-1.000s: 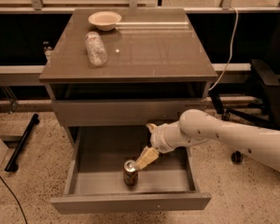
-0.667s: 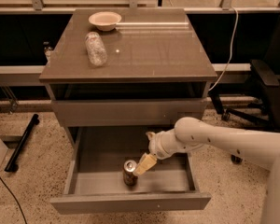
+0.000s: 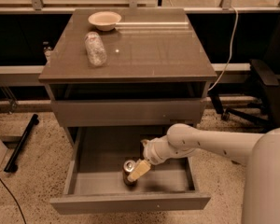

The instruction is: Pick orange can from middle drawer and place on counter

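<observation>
The orange can (image 3: 128, 168) stands upright on the floor of the open middle drawer (image 3: 130, 202), near its front and a little left of centre. My gripper (image 3: 137, 171) reaches down into the drawer from the right and sits right against the can's right side, at the height of its silver top. The white arm (image 3: 200, 143) stretches in from the lower right over the drawer's right half. The counter (image 3: 149, 50) is the glossy top of the grey cabinet above.
A clear plastic bottle (image 3: 95, 48) lies on the counter's left half and a pale bowl (image 3: 104, 19) stands at its back left. A shallower drawer front (image 3: 130, 112) is above the open drawer. A black chair (image 3: 270, 87) stands at the right, and a black pole (image 3: 21, 141) lies on the floor at the left.
My gripper has moved down and to the left inside the drawer, from above and right of the can to right against it. The can has not moved.
</observation>
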{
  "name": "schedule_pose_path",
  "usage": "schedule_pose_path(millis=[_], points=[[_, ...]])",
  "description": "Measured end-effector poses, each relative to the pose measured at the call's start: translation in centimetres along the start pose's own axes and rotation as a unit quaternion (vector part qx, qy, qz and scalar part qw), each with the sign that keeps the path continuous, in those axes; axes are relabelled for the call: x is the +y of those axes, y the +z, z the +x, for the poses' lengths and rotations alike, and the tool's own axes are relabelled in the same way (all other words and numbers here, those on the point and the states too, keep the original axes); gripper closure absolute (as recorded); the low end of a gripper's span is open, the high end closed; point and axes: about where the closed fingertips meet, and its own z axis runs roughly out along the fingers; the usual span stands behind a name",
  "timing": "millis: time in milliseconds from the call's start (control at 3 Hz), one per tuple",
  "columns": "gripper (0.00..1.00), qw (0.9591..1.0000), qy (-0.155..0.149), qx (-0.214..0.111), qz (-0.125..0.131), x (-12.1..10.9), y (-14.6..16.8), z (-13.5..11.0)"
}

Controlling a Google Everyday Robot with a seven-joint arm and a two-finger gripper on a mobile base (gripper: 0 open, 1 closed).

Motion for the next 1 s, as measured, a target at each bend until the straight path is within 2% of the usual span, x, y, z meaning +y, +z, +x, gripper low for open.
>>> schedule_pose_path(millis=[333,667,1000], points=[[0.00,0.9997,0.011,-0.010,-0.018,0.6,2.3,0.0],[0.14,0.9988,0.027,-0.020,-0.035,1.2,4.2,0.1],[0.45,0.9975,0.044,-0.028,-0.048,1.9,5.3,0.6]])
